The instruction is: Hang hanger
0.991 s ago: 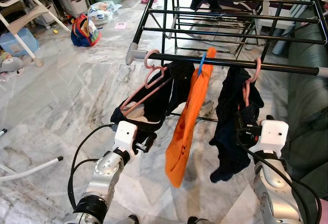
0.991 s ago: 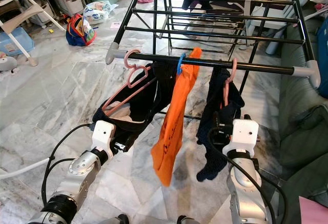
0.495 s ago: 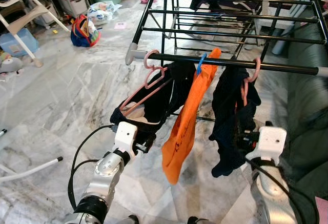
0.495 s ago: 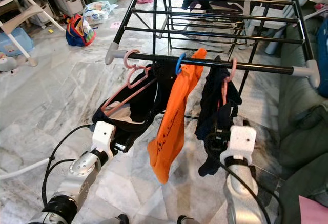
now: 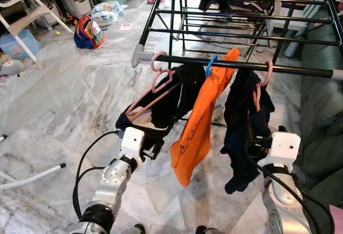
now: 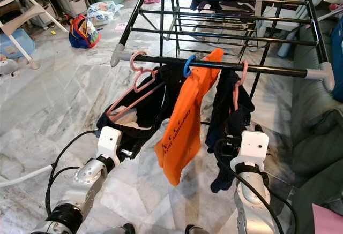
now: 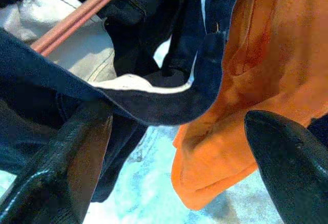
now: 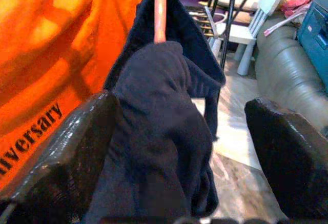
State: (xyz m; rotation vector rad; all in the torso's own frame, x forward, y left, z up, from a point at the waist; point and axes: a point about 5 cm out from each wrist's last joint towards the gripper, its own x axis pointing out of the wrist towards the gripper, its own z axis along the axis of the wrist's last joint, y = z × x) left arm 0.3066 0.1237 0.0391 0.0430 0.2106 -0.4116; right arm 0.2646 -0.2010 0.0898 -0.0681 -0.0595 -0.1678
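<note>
Right wrist view: right hand (image 8: 177, 147) spread around dark garment (image 8: 154, 131) on pink hanger (image 8: 160, 8); left hand (image 7: 174, 147) spread.

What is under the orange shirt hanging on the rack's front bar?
Under the orange shirt there is bare marble floor; its hem hangs free above it. The blue hanger hooks over the front bar, but the shirt covers the hanger's shoulders.
</note>
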